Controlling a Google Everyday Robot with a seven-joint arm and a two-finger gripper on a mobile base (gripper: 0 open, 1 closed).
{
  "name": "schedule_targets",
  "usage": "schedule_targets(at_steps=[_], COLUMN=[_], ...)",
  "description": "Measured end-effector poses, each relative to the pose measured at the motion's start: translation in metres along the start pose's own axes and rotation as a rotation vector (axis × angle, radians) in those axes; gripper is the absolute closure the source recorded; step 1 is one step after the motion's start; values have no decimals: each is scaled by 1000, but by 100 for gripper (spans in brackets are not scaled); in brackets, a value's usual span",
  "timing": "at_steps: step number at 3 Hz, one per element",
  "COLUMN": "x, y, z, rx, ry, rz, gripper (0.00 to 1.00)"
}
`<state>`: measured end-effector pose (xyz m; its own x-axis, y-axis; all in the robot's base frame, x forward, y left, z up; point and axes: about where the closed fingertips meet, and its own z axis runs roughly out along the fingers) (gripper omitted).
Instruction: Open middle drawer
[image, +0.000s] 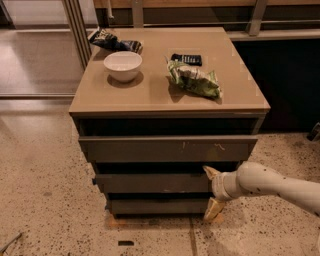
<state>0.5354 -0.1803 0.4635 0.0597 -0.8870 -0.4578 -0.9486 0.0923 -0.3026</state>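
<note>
The middle drawer (155, 183) is a plain dark grey-brown flat front, second of three on the cabinet. It sits slightly behind the scuffed top front (167, 148) and above the short bottom front (157, 206). My gripper (212, 194) comes in from the right on a white arm (272, 187). It is open: its upper finger (210, 172) rests at the top right edge of the middle drawer front, and its lower finger (214, 208) hangs by the bottom drawer's right end.
On the cabinet top (240, 90) stand a white bowl (123, 65), a green snack bag (195, 80), a dark packet (186, 59) and another dark bag (112, 41) at the back left. A metal frame post (77, 30) stands to the left. Speckled floor (45, 200) surrounds the cabinet.
</note>
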Motion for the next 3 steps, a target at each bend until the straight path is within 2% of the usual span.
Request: schedule_targets(at_steps=[1, 3], x=[4, 9], y=[-12, -27], z=[16, 53], rx=[-11, -66], ry=[33, 67], rz=[-16, -12], gripper=[0, 0])
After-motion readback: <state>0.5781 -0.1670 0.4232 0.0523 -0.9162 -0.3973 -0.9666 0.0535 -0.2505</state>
